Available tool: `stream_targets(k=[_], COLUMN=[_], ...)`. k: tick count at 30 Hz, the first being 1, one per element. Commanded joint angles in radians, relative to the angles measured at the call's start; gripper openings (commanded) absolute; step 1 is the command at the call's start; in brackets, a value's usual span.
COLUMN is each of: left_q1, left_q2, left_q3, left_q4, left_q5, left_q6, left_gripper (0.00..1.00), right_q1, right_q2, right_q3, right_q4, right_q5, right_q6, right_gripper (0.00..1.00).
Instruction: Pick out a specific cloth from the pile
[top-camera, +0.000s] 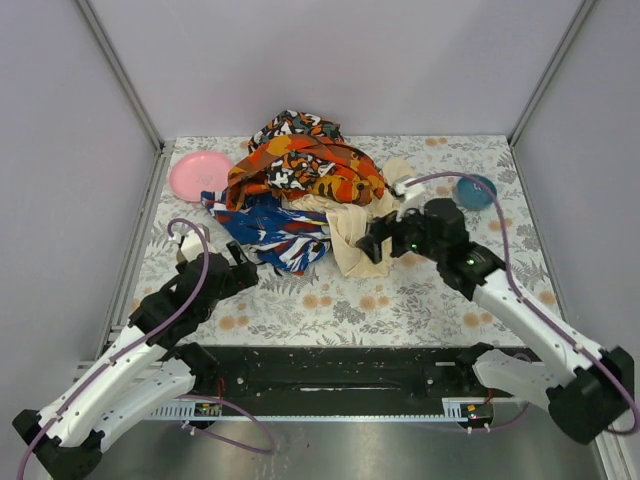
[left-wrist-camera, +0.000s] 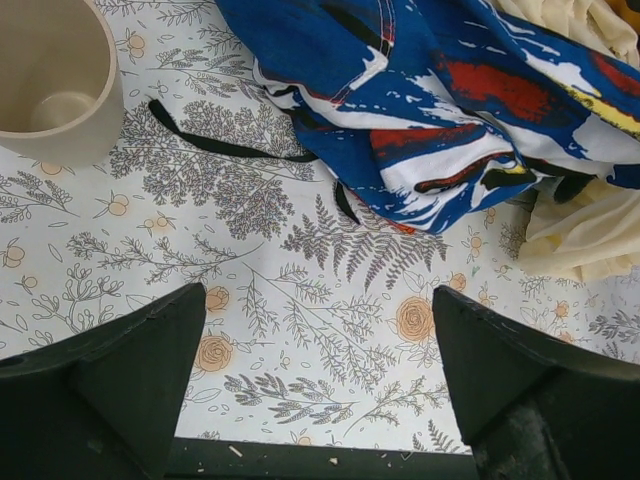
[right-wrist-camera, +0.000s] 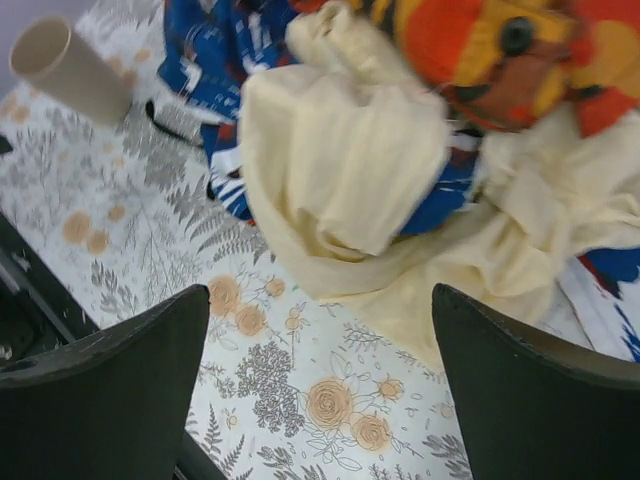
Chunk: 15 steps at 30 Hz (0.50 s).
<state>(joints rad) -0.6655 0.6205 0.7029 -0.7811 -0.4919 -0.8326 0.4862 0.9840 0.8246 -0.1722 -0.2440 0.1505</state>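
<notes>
Two robot arms reach toward the pile, a tall heap of mixed garments at the far middle of the floral-print table. An orange, black and white patterned garment crowns the pile. A blue, white and red patterned cloth spills from the pile's near left side, and a plain cream fabric hangs from its near right side. The plain mid-grey cloth cannot be made out in any view.

The black two-finger left gripper hovers just off the pile's near left edge. Its wrist view shows the fingers spread wide with nothing between them, over bare tablecloth, with the blue patterned cloth just beyond. The black two-finger right gripper is at the pile's near right edge, beside the cream fabric. Its fingers are also wide apart and empty, and whether they touch the fabric cannot be told.

A round pink plate lies just left of the pile. A beige cylindrical cup stands near the pile's near left side, and a thin black strap trails from the pile toward it. A small blue bowl sits well to the right of the pile.
</notes>
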Motion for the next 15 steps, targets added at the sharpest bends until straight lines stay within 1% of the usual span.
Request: stream_targets(k=[1,3,5,9,10,11,13,15], left_q1=[-0.002,-0.002,0.0,-0.002,-0.002,-0.002,-0.002,-0.002], left_q2=[0.008,0.007,0.007,0.004,0.004,0.002,0.005,0.008], left_q3=[-0.017,-0.019,-0.022,-0.026,-0.028,-0.028,-0.029,-0.029], left_q4=[0.072,0.072,0.074,0.079,0.079,0.079,0.079,0.079], left_q5=[0.018,0.015,0.012,0.007,0.004,0.004,0.001,0.0], left_q6=[0.032,0.035,0.035,0.036,0.036,0.036,0.035,0.035], left_gripper=[0.99,0.99,0.99,0.99,0.99,0.99,0.99,0.99], right_q1=[0.176,0.224,0.241,0.241,0.241,0.239,0.236,0.213], right_q2=[0.168,0.247,0.329,0.467,0.499,0.534,0.582,0.652], right_q3=[0.116,0.137,0.151,0.171,0.176,0.18,0.192,0.234], right_q4=[-0.087,-0.089,-0.069,-0.023,-0.006,0.019,0.059,0.068], right_q5=[0.106,0.179,0.239,0.414,0.484,0.588,0.676,0.701], right_q6=[-0.224,-0.279,-0.293,-0.284,-0.272,-0.263,-0.262,-0.255], right_gripper=[0.99,1.0,0.99,0.99,0.99,0.99,0.99,0.99])
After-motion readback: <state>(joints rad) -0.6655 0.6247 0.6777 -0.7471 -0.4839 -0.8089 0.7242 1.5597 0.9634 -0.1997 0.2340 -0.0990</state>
